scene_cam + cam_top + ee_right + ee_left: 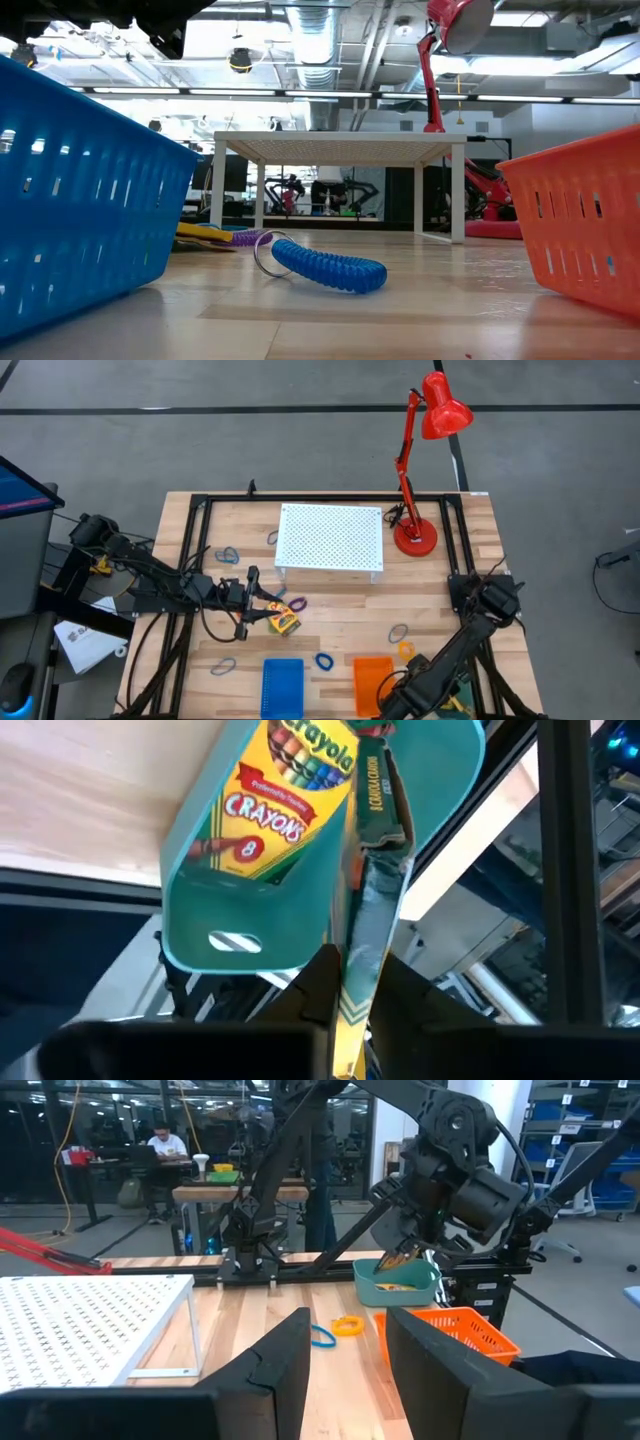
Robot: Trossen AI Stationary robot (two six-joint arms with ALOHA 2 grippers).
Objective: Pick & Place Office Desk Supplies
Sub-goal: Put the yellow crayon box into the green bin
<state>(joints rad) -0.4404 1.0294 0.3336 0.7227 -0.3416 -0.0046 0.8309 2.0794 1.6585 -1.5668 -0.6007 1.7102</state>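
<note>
My right gripper (pixel 347 988) is shut on a yellow-green crayon box (pixel 372 870) at the table's near right corner, over a teal bin (pixel 232 945). A second crayon box (pixel 275 800) lies inside that bin. The left wrist view shows the same gripper (pixel 403 1262) above the bin (pixel 396 1287). My left gripper (pixel 345 1370) is open and holds nothing. It hovers left of centre (pixel 252 596), beside another crayon box (pixel 284 622) and a purple loop (pixel 297 603), both lying flat on the table. Blue (pixel 324 660), grey (pixel 398 632) and orange (pixel 405 650) loops lie near the baskets. My right gripper pinches the crayon box between its two fingers (pixel 318 982), gripping the end nearest the wrist (pixel 352 975), and the fingers lie along the box's length. It comes from above, pointing down. The box's far end (pixel 380 780) reaches into the teal bin beside the other box.
A white perforated stand (pixel 330 538) sits at the far centre, with a red lamp (pixel 415 535) to its right. A blue basket (pixel 282 687) and an orange basket (pixel 372 682) stand at the near edge. More loops (pixel 228 555) (pixel 222 667) lie on the left side.
</note>
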